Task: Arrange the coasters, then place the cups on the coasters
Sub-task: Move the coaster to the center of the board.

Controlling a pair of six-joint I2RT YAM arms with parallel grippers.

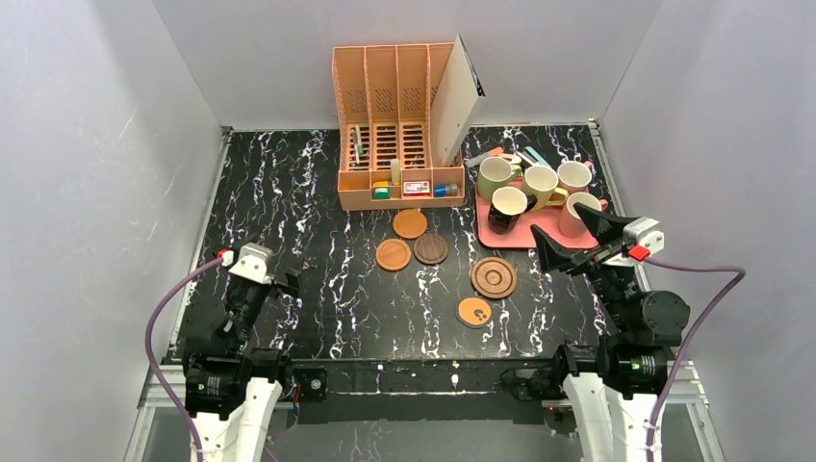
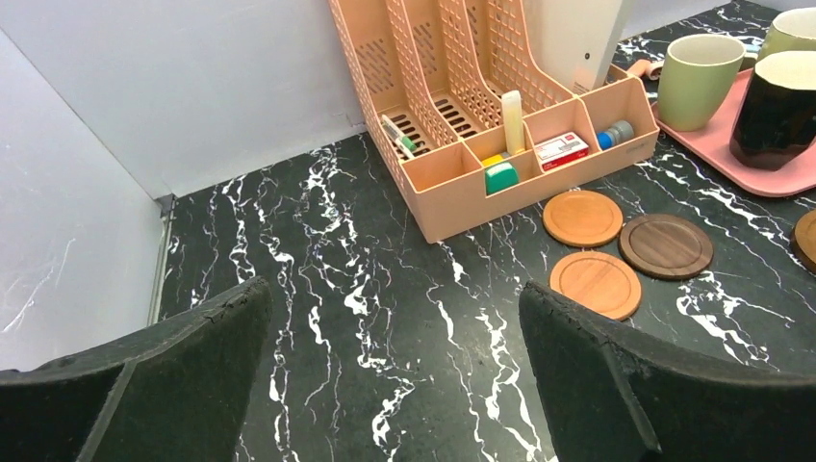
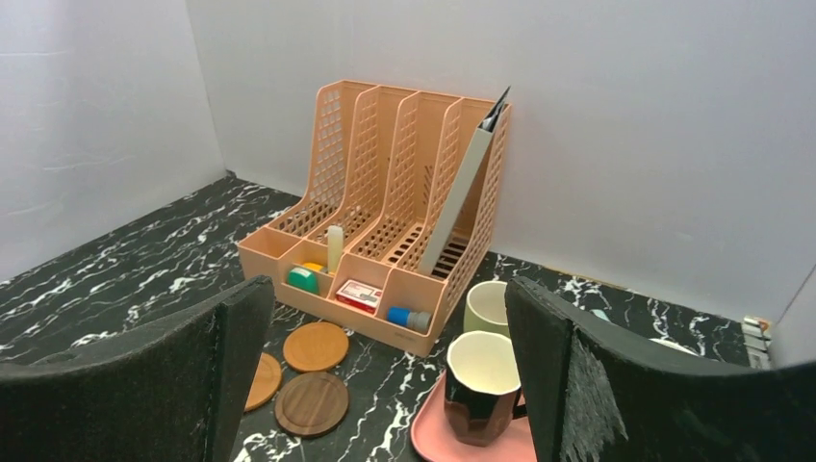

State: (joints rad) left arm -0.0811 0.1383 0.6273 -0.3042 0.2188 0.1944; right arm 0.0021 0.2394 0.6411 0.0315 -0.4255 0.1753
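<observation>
Wood tones first: five coasters lie flat on the black marble table (image 1: 289, 192), and none has a cup on it yet. Three huddle in front of the peach file organiser (image 1: 399, 106): a plain orange disc (image 1: 410, 223), its orange-brown twin (image 1: 393, 254) and the dark brown one (image 1: 431, 248), all close together. Off to their right sits the big ringed coaster (image 1: 494, 277), and nearer the arms is the orange one with dark marks (image 1: 473, 312). They are round discs, so there is no long axis to line up on.

Five cups, all on the pink tray (image 1: 520, 236) at far right: olive green (image 1: 496, 176), yellow (image 1: 541, 183), white (image 1: 574, 176), black (image 1: 508, 207) and pink (image 1: 580, 214).

Now the relation that matters. The ringed and marked coasters lie just left of the right gripper (image 1: 575, 241), which hovers at the tray's near edge beside the pink cup. That arm looks the nearer one for those two. The left gripper (image 2: 393, 298) has the trio ahead and to its right, well apart. Both sets of jaws stand wide apart, holding nothing.
</observation>
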